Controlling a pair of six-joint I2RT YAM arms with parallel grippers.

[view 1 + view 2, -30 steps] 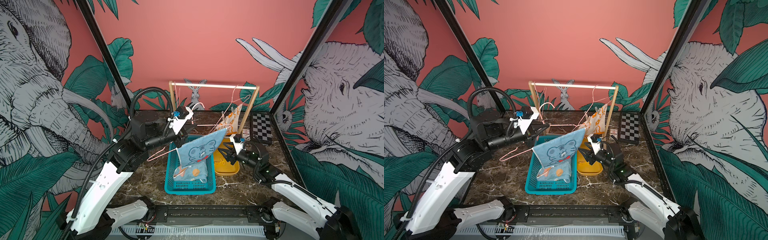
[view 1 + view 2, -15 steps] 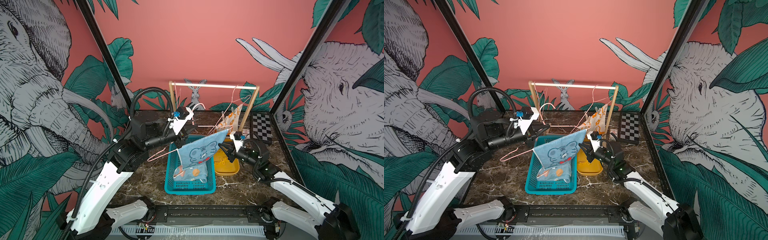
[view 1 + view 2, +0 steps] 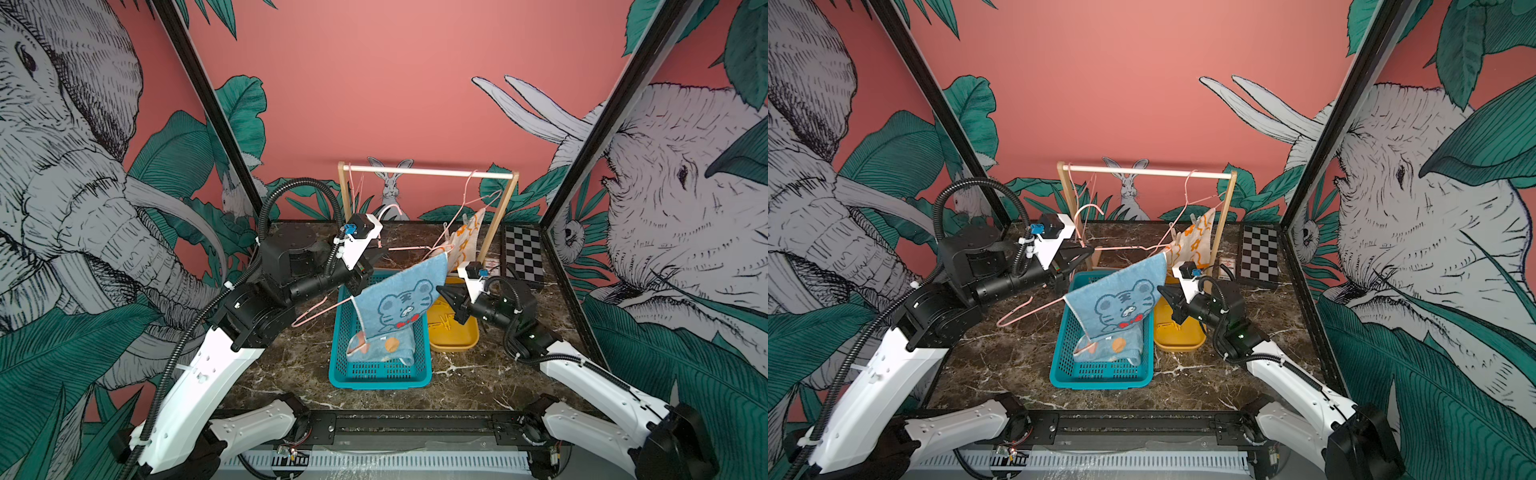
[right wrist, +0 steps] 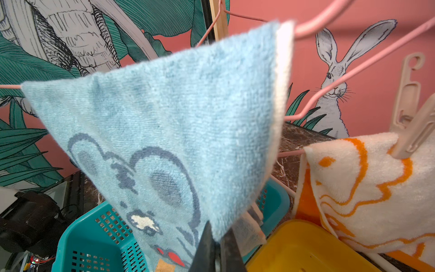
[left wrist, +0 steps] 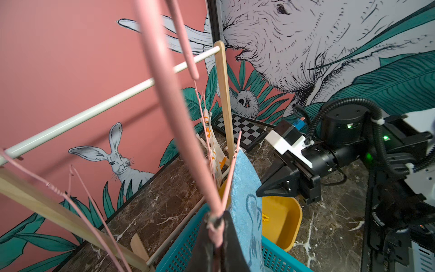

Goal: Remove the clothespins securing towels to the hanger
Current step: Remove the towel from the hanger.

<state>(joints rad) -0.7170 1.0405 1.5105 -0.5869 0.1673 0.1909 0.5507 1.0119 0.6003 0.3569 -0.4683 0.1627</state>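
The tiger towel point(image 3: 399, 299) is light blue with a darker blue cartoon tiger and a red bow. The cream towel point(image 4: 367, 183) carries orange flower outlines; its clothespin point(image 4: 409, 131) is pale beige. The hanger point(image 5: 168, 82) is pink, the basket point(image 3: 376, 376) teal, the tray point(image 3: 457, 340) yellow, and the worktop point(image 3: 469, 382) dark brown marble, veined white.

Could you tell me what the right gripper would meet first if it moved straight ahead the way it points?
The blue tiger towel: the right gripper is shut with its tips at the towel's side edge, seemingly pinching it, so it would press straight into that cloth.
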